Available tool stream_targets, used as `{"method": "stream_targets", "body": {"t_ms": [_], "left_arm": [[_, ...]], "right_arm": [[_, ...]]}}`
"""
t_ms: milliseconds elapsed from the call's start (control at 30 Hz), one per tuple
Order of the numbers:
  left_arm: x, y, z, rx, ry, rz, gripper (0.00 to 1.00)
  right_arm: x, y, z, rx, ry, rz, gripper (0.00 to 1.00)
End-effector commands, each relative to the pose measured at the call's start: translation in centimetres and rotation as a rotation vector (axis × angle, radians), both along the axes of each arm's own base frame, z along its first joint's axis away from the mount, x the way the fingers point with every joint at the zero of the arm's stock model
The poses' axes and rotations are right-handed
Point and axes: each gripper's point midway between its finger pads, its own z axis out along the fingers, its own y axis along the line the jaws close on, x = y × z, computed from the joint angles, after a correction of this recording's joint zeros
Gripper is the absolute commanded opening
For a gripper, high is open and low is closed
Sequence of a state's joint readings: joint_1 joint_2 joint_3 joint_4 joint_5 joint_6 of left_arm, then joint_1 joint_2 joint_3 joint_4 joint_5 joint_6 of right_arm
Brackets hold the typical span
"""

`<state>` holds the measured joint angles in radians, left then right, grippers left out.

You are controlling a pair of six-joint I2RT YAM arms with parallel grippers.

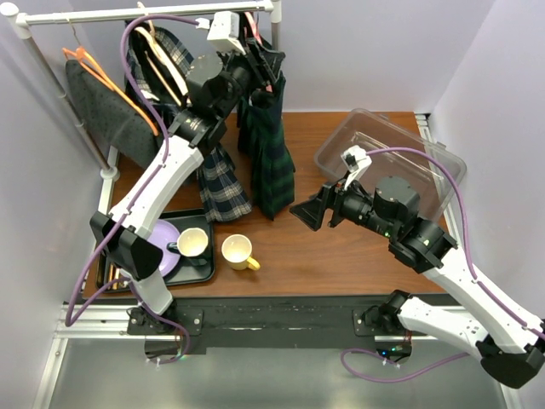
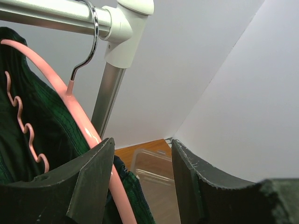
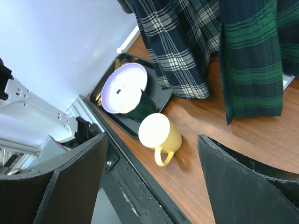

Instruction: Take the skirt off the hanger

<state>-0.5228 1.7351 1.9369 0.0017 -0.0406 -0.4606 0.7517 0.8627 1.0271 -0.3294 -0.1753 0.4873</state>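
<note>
The dark green plaid skirt (image 1: 271,158) hangs from a pink hanger (image 2: 77,114) whose hook sits over the white rail (image 2: 46,16). In the left wrist view the skirt's waist (image 2: 44,126) drapes over the hanger's shoulder. My left gripper (image 1: 266,61) is raised to that hanger near the rail's right end. Its jaws (image 2: 142,144) stand apart, and the pink hanger arm runs along the inner edge of the left finger (image 2: 91,182) without being clamped. My right gripper (image 1: 310,210) hovers open and empty over the table, right of the skirt's hem (image 3: 254,70).
A navy and white plaid skirt (image 1: 223,183) and a grey garment on an orange hanger (image 1: 98,106) hang further left. A clear plastic bin (image 1: 392,158) stands at the back right. A black tray (image 1: 192,271) holds a purple plate and a cup; beside it stands a yellow mug (image 1: 238,252).
</note>
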Motion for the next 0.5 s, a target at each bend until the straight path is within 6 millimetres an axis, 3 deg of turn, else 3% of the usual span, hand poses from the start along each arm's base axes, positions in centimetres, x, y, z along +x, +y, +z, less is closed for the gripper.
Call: {"method": "stream_targets", "body": {"t_ms": [0, 467], "left_arm": [[-0.3, 1.6, 1.4, -0.005, -0.038, 0.028, 0.57], [-1.9, 5.3, 4.1, -0.052, -0.066, 0.073, 0.57]], "right_arm": [[0.1, -0.1, 0.8, 0.005, -0.04, -0.001, 0.82], [0.2, -0.2, 0.7, 0.003, -0.04, -0.005, 0.83]]}}
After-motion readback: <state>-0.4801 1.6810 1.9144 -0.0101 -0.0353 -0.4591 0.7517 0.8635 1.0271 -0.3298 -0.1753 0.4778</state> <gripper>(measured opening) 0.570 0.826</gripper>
